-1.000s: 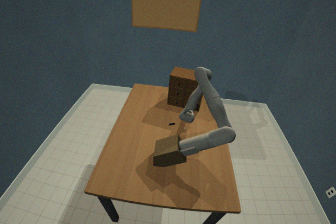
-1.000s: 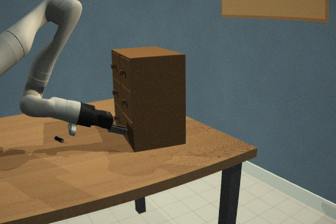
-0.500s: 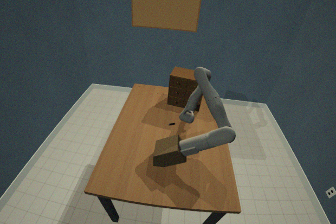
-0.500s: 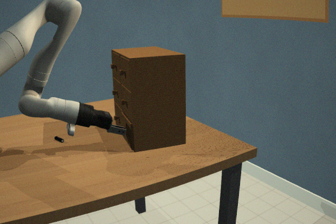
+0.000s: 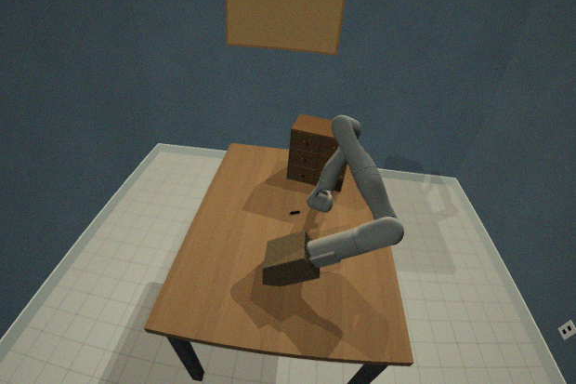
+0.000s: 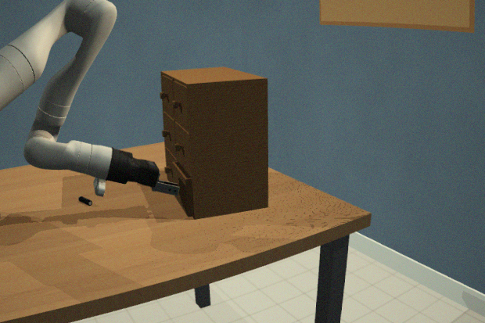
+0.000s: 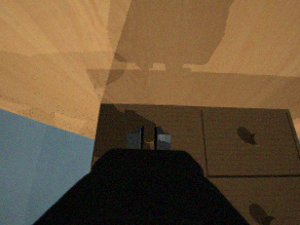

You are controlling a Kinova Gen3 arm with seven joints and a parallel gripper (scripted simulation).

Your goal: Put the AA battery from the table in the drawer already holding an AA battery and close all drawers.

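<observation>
The small chest (image 5: 314,125) (image 6: 229,146) stands upright at the table's back, with two columns of three drawers. The bottom drawer (image 6: 186,199) (image 7: 180,121) of the right column, seen from the front, is pulled out a little; its top edge stands clear of the chest in the exterior view. My gripper (image 6: 177,189) (image 7: 148,134) is shut on that drawer's handle, which shows as a brown strip between the fingers in the wrist view. The AA battery (image 5: 294,212) (image 6: 85,200), black, lies on the table in front of the chest. The drawer's inside is hidden.
The other drawers look closed, with protruding handles (image 6: 179,148) (image 7: 247,135) beside and above my gripper. The table (image 5: 223,248) (image 6: 235,248) ends shortly behind the chest. A brown block (image 5: 288,260) stands at the arm's base. My forearm passes above the table near the battery.
</observation>
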